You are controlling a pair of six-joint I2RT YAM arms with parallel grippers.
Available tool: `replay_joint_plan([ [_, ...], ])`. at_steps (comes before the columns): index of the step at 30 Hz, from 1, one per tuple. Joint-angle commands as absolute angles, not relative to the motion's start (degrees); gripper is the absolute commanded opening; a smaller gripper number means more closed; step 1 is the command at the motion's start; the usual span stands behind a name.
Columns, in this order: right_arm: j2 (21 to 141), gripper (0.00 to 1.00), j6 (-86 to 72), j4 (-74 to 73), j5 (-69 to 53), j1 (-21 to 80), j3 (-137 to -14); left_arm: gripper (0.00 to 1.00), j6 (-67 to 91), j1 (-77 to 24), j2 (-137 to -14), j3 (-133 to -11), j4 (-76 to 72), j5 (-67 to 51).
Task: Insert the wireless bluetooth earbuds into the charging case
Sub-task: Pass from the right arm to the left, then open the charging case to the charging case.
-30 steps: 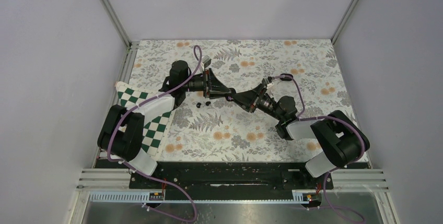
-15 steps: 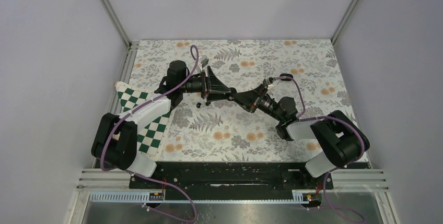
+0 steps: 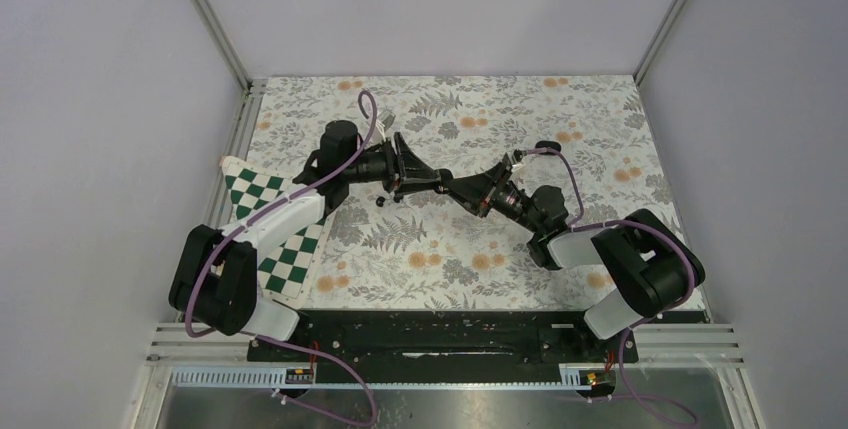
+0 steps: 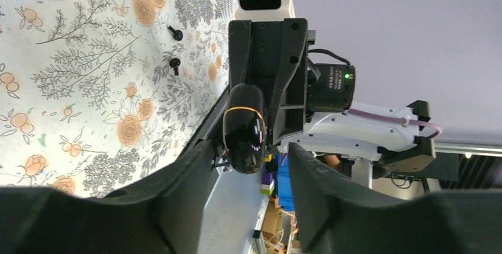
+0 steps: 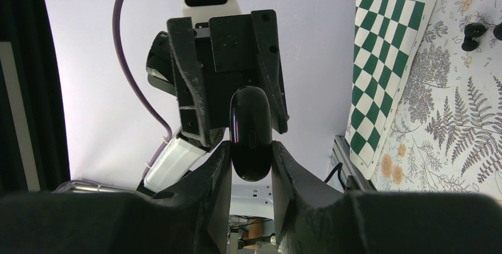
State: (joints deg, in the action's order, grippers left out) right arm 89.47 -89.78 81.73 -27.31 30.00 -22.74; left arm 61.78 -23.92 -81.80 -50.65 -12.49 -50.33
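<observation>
- While the right gripper pinches the charging case aloft at mid-table, the left gripper stands spread around its other end.
- Both earbuds lie on the flowered mat just left of it; neither inserted, case seemingly unopened.

My left arm and right arm reached inward toward each other, wrists rolled sideways, tips meeting nose to nose. My right gripper pinched the charging case between its fingers. My left gripper faced it, jaws apart.
</observation>
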Motion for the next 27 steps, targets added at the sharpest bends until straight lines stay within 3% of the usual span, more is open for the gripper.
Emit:
replay_joint_plan([
  [1, 89.06, 0.00, -89.47, 83.86, -27.42, 30.15, -23.91, 0.44, 60.29, -24.94, -83.02, -53.09, -12.11, -48.47],
  [5, 89.06, 0.00, -89.60, 83.83, -28.07, 30.15, -24.23, 0.29, 60.29, -25.20, -83.44, -53.03, -12.06, -48.29],
  [9, 89.35, 0.00, -89.57, 83.93, -28.48, 30.23, -24.19, 0.23, 60.29, -25.21, -83.55, -52.67, -12.06, -48.16],
  [14, 90.46, 0.00, -91.53, 85.14, -27.65, 30.16, -23.53, 0.00, 63.11, -25.16, -83.27, -50.78, -16.63, -49.28],
  [20, 93.71, 0.00, -94.20, 85.78, -29.66, 30.17, -25.56, 0.00, 74.85, -23.99, -84.72, -45.00, -38.25, -53.68],
  [27, 94.36, 0.00, -98.04, 85.77, -30.69, 30.17, -27.64, 0.00, 79.68, -22.55, -83.67, -41.57, -51.59, -55.17],
])
